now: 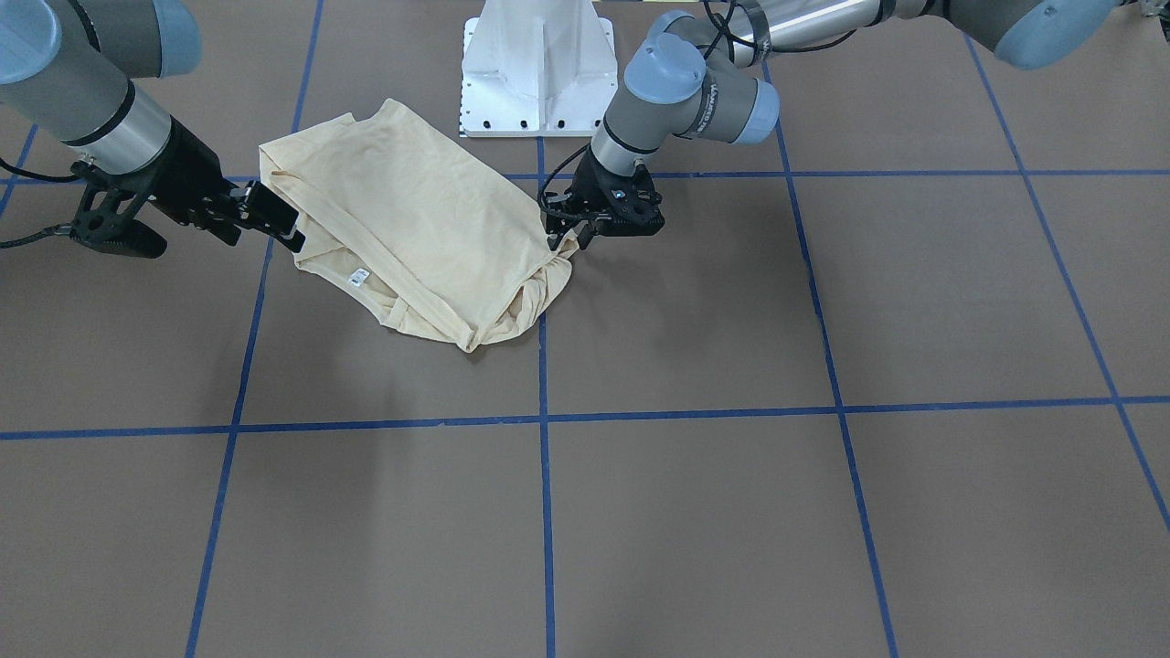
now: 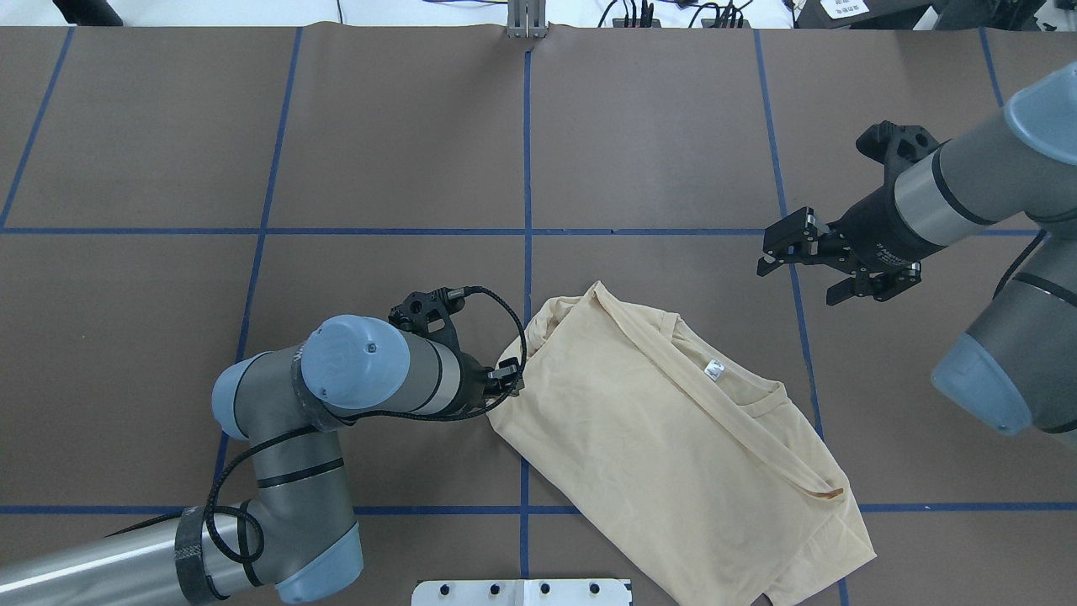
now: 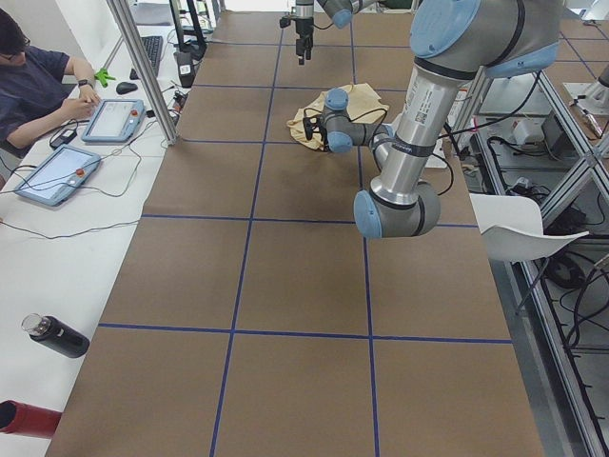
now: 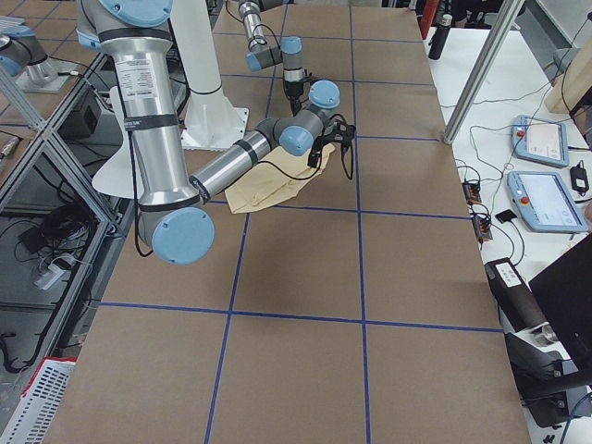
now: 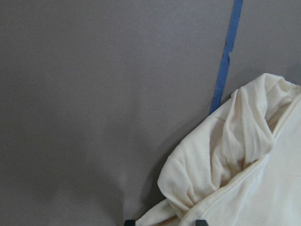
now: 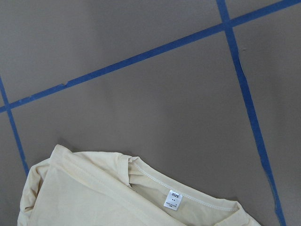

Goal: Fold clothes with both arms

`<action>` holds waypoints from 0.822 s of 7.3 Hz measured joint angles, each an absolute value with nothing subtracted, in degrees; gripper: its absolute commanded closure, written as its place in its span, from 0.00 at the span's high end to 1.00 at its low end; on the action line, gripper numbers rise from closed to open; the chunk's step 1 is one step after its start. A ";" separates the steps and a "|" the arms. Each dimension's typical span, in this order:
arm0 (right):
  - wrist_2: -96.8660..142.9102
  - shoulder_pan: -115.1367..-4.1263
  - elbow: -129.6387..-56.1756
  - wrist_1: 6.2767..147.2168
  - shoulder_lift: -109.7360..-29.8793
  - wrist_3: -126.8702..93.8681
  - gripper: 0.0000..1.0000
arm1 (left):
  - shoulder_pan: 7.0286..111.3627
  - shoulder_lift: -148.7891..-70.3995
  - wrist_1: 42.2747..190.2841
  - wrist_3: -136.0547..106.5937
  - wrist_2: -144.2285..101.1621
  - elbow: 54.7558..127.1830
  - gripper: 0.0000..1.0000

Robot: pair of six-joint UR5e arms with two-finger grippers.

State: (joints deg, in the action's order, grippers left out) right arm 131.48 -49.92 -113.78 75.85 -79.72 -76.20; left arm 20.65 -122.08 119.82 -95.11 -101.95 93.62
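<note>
Front-facing view: the cream-yellow shirt (image 1: 411, 219) lies folded over and skewed on the brown table (image 1: 731, 512), just in front of the white pedestal base (image 1: 539, 73). Its neck label (image 1: 359, 276) faces up. The left gripper (image 1: 571, 239) is part open around a bunched corner of the shirt. The right gripper (image 1: 291, 228) has its fingers spread with nothing between them.

Overhead view: the shirt (image 2: 656, 438) sits just right of the centre blue tape line (image 2: 527, 168), with the neck label (image 2: 714, 369) at the collar. The left gripper (image 2: 507, 379) meets the cloth's left edge. The right gripper (image 2: 767, 255) hangs apart from the shirt, beyond the collar end, jaws wide and empty.

Left side view: the left gripper (image 3: 309, 129) is at the near edge of the shirt (image 3: 366, 95). A person (image 3: 38, 81) sits at the side bench.

Right side view: the shirt (image 4: 264, 190) is partly hidden behind the near arm.

Left wrist view: two dark fingertips (image 5: 128, 222) show at the bottom edge, with gathered shirt (image 5: 244, 179) cloth between them.

Right wrist view: the shirt (image 6: 94, 197) collar and neck label (image 6: 174, 199) are seen from above, against the taped table.
</note>
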 measured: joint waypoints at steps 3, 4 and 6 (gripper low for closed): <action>131.48 -49.92 -113.74 75.85 -79.72 -76.20 1.00 | 20.65 -122.11 119.09 -95.18 -101.95 93.71 0.54; 131.49 -49.92 -113.73 75.86 -79.72 -76.20 1.00 | 20.65 -122.14 118.61 -95.18 -101.95 93.75 0.54; 131.48 -49.92 -113.64 75.91 -79.72 -76.20 1.00 | 20.66 -122.16 118.16 -95.15 -101.95 93.80 0.54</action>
State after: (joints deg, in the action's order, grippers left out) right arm 131.48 -49.92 -113.64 75.91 -79.72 -76.20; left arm 20.66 -122.16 118.16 -95.15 -101.95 93.80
